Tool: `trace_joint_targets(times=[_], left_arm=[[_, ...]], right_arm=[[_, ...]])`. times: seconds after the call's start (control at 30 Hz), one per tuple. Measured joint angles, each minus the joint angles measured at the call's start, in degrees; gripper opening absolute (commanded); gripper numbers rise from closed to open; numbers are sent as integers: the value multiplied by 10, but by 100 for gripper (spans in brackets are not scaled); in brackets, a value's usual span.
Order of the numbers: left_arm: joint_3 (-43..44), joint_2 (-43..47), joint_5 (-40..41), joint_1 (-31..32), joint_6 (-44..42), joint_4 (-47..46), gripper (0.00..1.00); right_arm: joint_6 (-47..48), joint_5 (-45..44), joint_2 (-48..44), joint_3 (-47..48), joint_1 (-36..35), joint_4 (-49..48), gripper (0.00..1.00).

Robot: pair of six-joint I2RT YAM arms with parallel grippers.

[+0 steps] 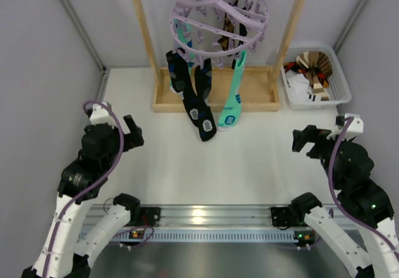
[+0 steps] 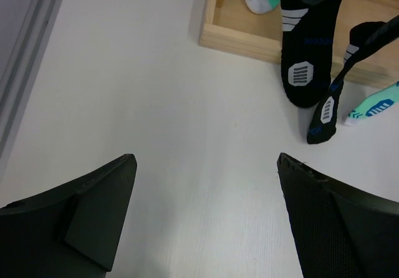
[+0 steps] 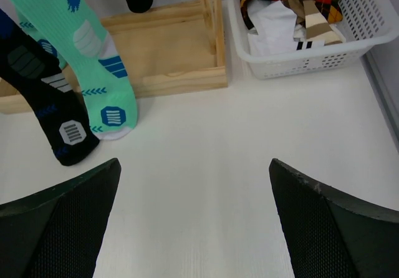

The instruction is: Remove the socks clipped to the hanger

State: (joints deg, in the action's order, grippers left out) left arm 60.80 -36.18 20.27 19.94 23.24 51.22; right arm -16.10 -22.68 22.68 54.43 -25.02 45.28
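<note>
The lilac hanger [image 1: 219, 17] hangs from the wooden frame at the back centre. Black socks [image 1: 198, 106] and a mint sock [image 1: 233, 97] are clipped to it and dangle to the table. In the left wrist view a black sock's toe [image 2: 303, 72] is at the upper right. In the right wrist view the mint sock [image 3: 93, 60] and a black sock [image 3: 56, 125] are at the upper left. My left gripper [image 1: 132, 130] [image 2: 206, 166] is open and empty, left of the socks. My right gripper [image 1: 303, 138] [image 3: 194, 169] is open and empty, right of them.
The wooden frame stand's base [image 1: 255, 94] lies under the socks, its posts [image 1: 142, 35] on both sides of the hanger. A white basket [image 1: 340, 97] with brown-and-white cloth items stands at the back right [image 3: 324, 57]. Grey walls close both sides.
</note>
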Motion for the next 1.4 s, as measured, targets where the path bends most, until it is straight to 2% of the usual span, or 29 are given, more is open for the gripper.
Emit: trace_joint_targets(times=[0.4, 0.63, 0.8, 0.9, 1.13, 1.27, 1.4], left_arm=[[0, 0, -24, 0, -7, -15, 99], [-8, -23, -126, 0, 5, -75, 99], [-53, -98, -240, 3, 52, -199, 99], [-74, -176, -257, 26, 70, -286, 98], [-193, -271, -296, 58, 43, -605, 99], [-194, -363, -310, 57, 15, -735, 96], [-165, -458, -325, 62, -3, -808, 90]], right_arm=[[-1, 0, 0, 1, 0, -2, 99], [-5, 36, -24, -13, 0, -30, 99], [-6, 89, -55, -34, 0, -57, 99], [-5, 112, -52, -39, 0, -68, 99], [-5, 171, -30, -49, 0, -81, 100], [-4, 200, -24, -50, 0, -86, 99], [-4, 219, -24, -63, 0, -101, 99]])
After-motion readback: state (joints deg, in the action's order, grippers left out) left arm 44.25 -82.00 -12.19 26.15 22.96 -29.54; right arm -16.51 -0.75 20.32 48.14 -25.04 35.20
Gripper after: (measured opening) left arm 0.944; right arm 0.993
